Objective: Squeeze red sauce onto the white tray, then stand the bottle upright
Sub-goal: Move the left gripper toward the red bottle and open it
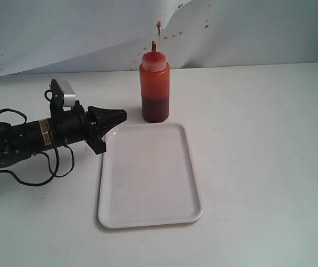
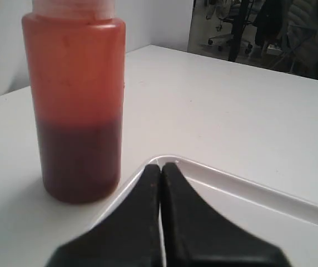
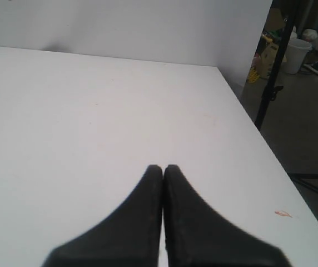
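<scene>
The red-tinted squeeze bottle (image 1: 154, 86) stands upright on the table just behind the white tray (image 1: 148, 211), its nozzle pointing up and dark sauce filling its lower part. No red sauce blob shows on the tray. My left gripper (image 1: 123, 116) is shut with nothing in it, low over the tray's back left corner, a short way left of the bottle. In the left wrist view the bottle (image 2: 76, 105) rises beyond the closed left gripper (image 2: 161, 166), with the tray rim (image 2: 248, 183) beside it. My right gripper (image 3: 163, 167) is shut and empty over bare table; the exterior view does not show it.
A white backdrop sheet (image 1: 64, 33) with small reddish specks hangs behind the table. The table's right edge (image 3: 259, 139) drops off to a floor with a stand and clutter. A black cable (image 1: 31, 178) loops beside the left arm.
</scene>
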### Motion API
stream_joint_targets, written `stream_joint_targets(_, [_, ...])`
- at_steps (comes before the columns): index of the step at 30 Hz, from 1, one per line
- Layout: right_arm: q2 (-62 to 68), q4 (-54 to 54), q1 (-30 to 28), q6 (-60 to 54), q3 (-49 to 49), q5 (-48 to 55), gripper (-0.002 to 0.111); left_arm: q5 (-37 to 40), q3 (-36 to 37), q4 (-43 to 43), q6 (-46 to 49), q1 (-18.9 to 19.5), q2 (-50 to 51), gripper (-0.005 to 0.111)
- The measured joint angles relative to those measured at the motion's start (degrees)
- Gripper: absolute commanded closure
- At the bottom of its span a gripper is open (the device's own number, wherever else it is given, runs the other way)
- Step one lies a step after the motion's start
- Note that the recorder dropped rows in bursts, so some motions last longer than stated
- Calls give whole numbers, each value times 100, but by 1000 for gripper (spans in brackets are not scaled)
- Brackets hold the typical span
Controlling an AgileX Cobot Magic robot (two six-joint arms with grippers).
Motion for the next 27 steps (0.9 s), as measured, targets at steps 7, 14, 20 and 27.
stream_joint_targets(7, [0,0,0,0,0,0,108,0,0,11,0,0,47,86])
stream_joint_targets(14, [0,0,0,0,0,0,108,0,0,-20,0,0,47,39])
stream_joint_targets(20, [0,0,0,0,0,0,108,0,-16,-119,-264,0,47,16])
stream_joint_targets(27, [0,0,0,0,0,0,108,-11,-26,-145,-300,0,47,17])
